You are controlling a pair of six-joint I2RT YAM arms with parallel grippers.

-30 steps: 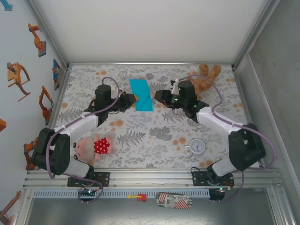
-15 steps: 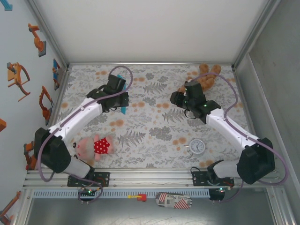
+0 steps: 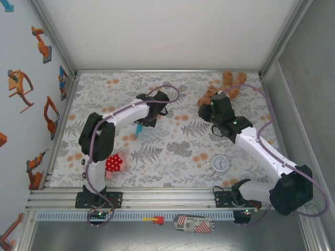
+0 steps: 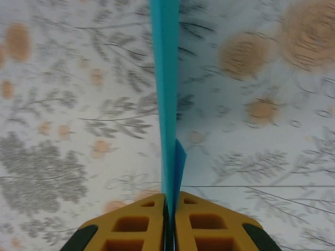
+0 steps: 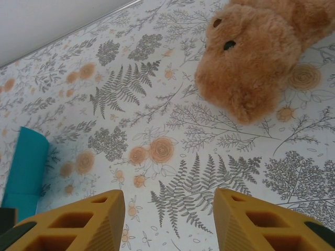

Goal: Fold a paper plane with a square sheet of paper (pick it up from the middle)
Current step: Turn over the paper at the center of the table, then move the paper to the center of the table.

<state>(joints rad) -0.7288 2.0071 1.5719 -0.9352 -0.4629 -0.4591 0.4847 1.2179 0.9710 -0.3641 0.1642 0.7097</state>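
Note:
The turquoise sheet of paper [image 4: 165, 78] is seen edge-on as a thin blade standing out from my left gripper [image 4: 170, 196], which is shut on its lower end. From above, the paper [image 3: 138, 128] shows as a small teal strip hanging below the left gripper [image 3: 144, 121], left of the table's centre. My right gripper [image 5: 170, 201] is open over the floral cloth with nothing between its fingers. It hovers at the back right [image 3: 203, 111], apart from the paper [image 5: 26, 162], which appears far to its left.
A brown teddy bear [image 3: 225, 86] lies at the back right, just beyond the right gripper [image 5: 256, 57]. A small round white clock [image 3: 220, 163] sits front right. A pink plush in a red dotted dress [image 3: 107, 163] lies front left by the left arm's base.
The left gripper held the paper up between both grippers a second ago. The left gripper lowered it, turned it on edge, swung left, then back toward the centre. The right gripper drew back toward the bear.

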